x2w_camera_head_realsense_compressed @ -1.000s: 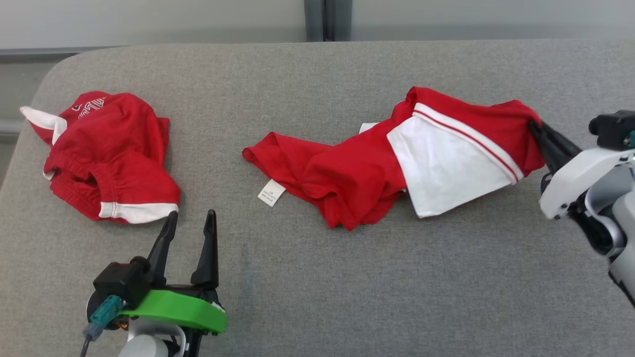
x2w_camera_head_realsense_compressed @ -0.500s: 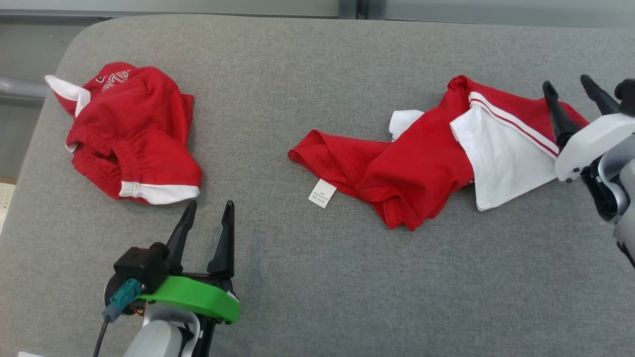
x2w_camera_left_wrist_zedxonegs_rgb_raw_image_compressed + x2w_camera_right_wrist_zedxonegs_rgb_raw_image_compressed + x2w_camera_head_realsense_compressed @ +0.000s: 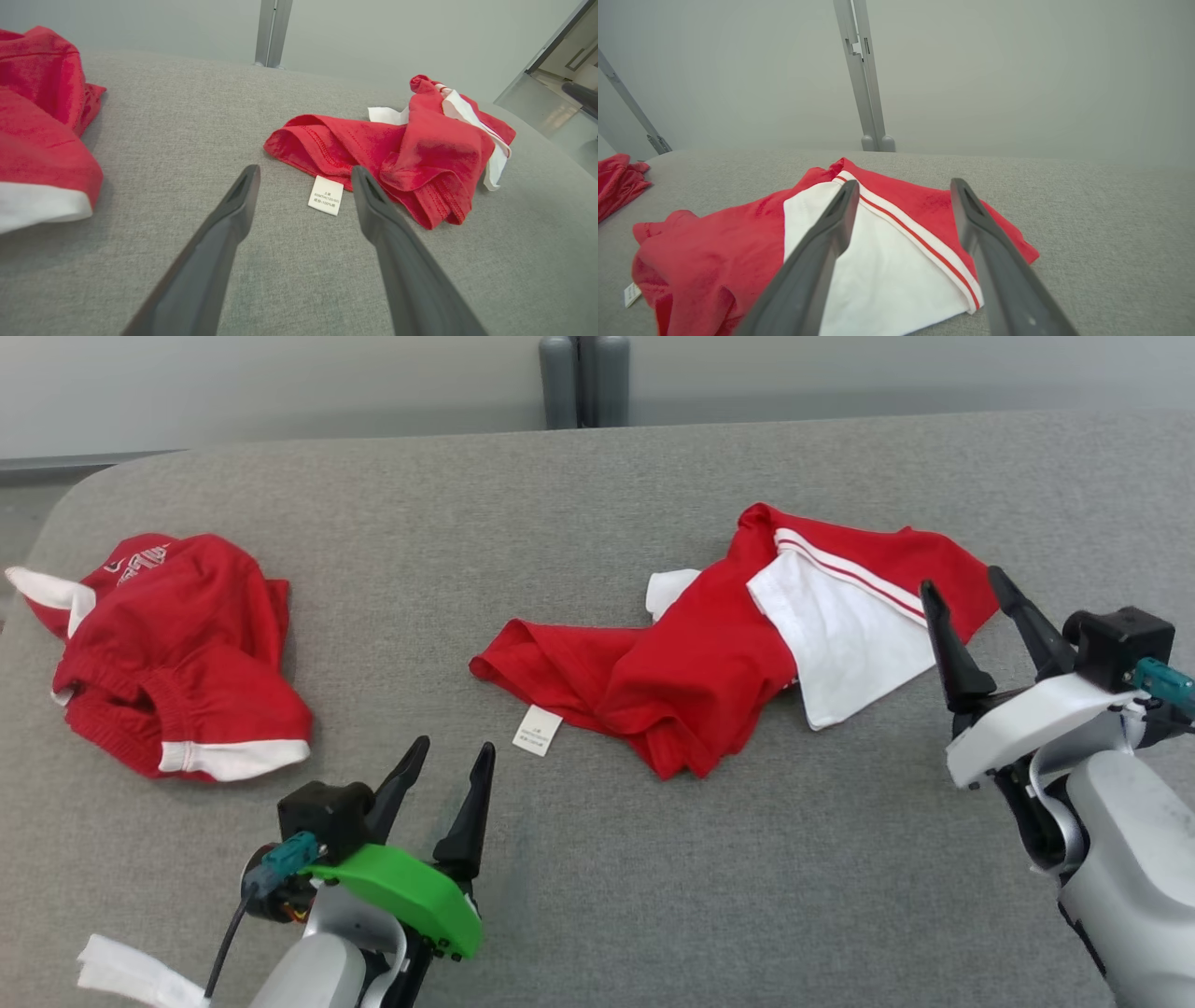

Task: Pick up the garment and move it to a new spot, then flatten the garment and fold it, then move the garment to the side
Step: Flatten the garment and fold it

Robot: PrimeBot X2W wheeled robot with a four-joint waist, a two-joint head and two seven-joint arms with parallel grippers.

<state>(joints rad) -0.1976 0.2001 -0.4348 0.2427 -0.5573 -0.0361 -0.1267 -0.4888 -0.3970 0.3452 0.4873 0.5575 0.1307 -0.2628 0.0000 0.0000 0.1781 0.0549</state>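
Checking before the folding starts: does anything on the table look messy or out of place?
Yes. The red and white garment in the middle lies crumpled and twisted, its white tag flipped out onto the grey table. A second red garment sits bunched up near the table's left edge.

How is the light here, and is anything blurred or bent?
Head view: soft, even light, faint shadows under the red garment, no glare. Left wrist view: the grey surface bows at its far edge from the wide lens; the left tool looks soft near the bottom edge. Right wrist view: pale, hazy wall; the right tool is likewise soft.
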